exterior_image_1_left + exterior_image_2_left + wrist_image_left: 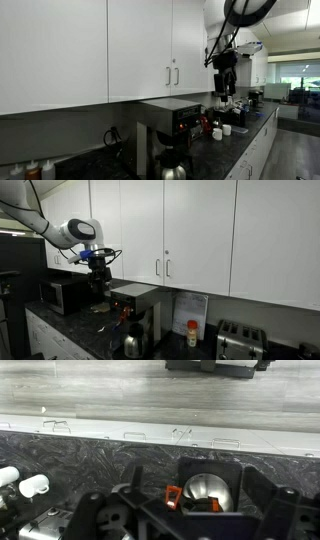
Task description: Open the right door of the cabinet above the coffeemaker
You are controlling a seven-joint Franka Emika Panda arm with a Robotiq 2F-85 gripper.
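Note:
White wall cabinets hang above the counter. The right door [188, 45] [198, 235] has a slim vertical handle [177, 75] [168, 268] next to the left door's handle [170, 75] [157, 268]. Both doors are closed. The black coffeemaker [168, 122] [135, 305] stands below them. My gripper [225, 86] [97, 275] hangs beside the coffeemaker, below the cabinet's lower edge and to the side of the handles, fingers pointing down. In the wrist view its fingers [185, 510] are spread and empty over a black appliance with a round metal part [205, 490].
A microwave [65, 292] stands on the dark stone counter [90, 455] beyond the gripper. A toaster [240, 338] and a yellow bottle [192, 335] are on the coffeemaker's other side. White mugs [227, 129] and small items sit near the gripper.

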